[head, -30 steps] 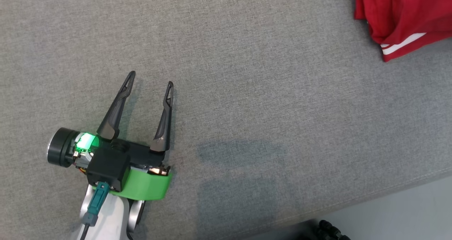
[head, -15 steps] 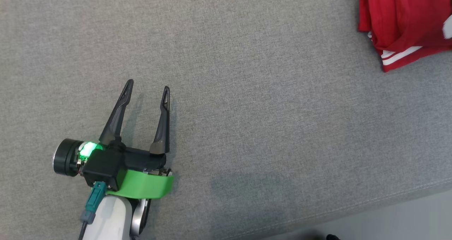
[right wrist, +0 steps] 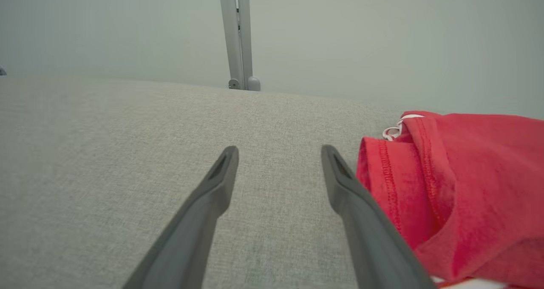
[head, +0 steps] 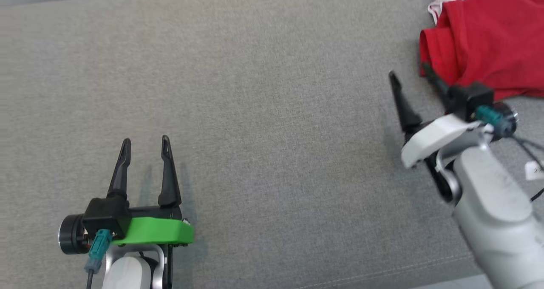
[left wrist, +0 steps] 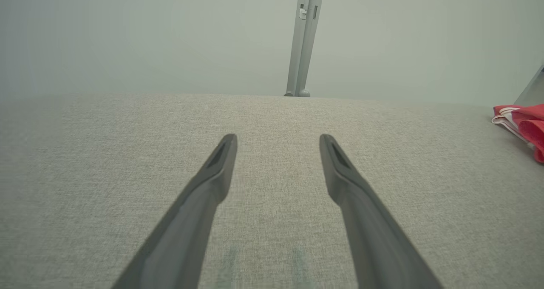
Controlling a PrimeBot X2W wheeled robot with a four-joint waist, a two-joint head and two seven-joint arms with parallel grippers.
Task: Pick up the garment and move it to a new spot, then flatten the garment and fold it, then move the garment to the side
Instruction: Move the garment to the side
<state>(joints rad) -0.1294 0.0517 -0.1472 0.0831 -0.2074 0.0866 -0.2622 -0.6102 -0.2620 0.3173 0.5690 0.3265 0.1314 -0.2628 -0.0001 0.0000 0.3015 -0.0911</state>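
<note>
The red garment [head: 488,42] lies bunched at the upper right of the head view on a grey cushion [head: 272,89]. The right gripper [head: 409,71] sits just beside its left edge, jaws apart, empty. The left gripper [head: 145,140], lower left, well apart from it, has jaws apart too.

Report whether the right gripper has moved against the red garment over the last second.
Yes. The right gripper now stands open at the left edge of the red garment, where bare grey cushion showed earlier; the camera shifted too.
</note>
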